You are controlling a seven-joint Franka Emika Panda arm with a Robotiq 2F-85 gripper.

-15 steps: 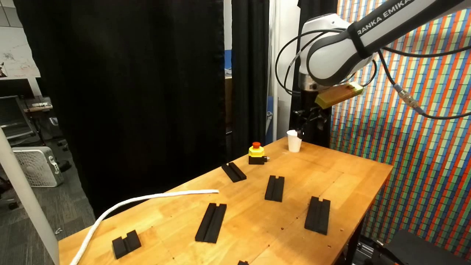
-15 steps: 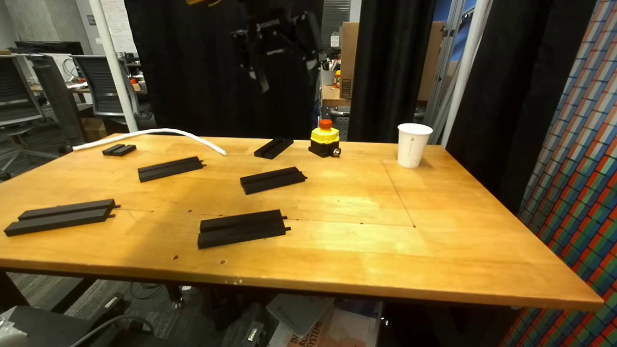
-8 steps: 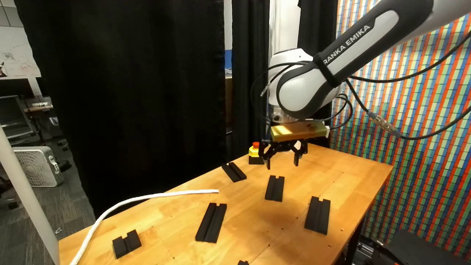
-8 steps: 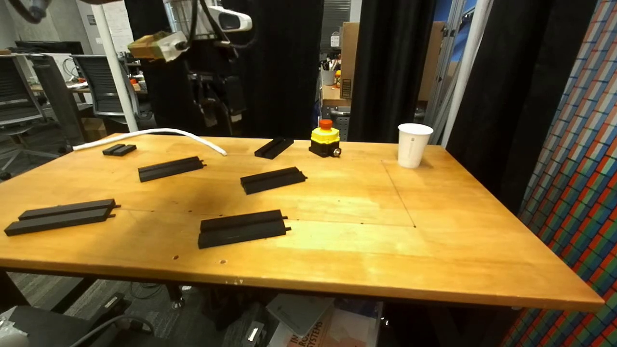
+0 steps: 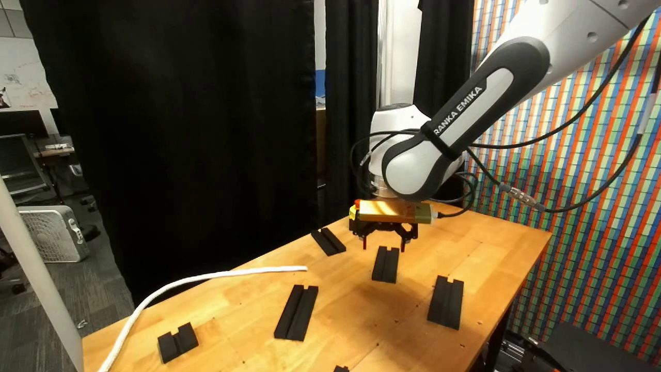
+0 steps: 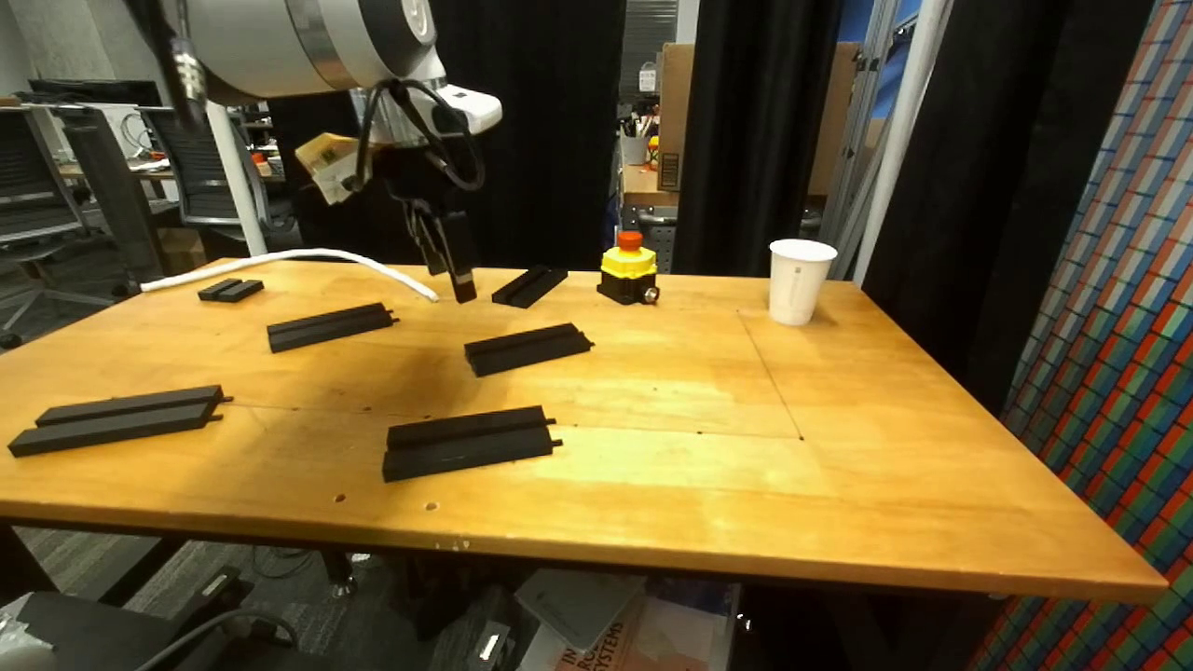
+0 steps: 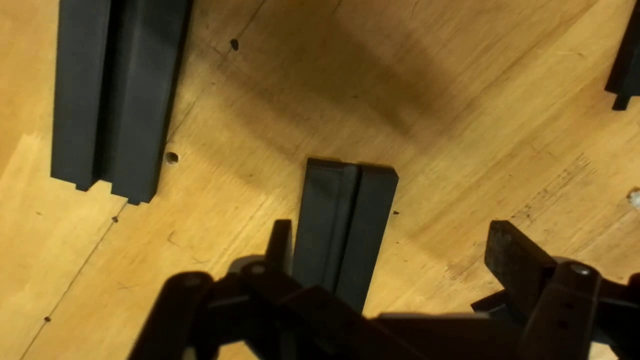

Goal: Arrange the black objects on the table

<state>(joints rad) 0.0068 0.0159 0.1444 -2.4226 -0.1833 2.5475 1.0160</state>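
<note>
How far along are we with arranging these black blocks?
Done: no arrangement evident; all six grooved black blocks lie apart on the table. In hand: nothing gripped; the open gripper hovers near one grooved block. Left: apparently bringing all six into the intended layout, which the views don't show.

Six black grooved bars (image 6: 468,445) lie flat and apart on the wooden worktop (image 6: 867,494), the shortest bar (image 6: 231,291) near one corner.

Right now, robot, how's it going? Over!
Gripper open, holding nothing, above the table. Black blocks all apart, none touching. White cord near the shortest block, maybe in the way.
</note>
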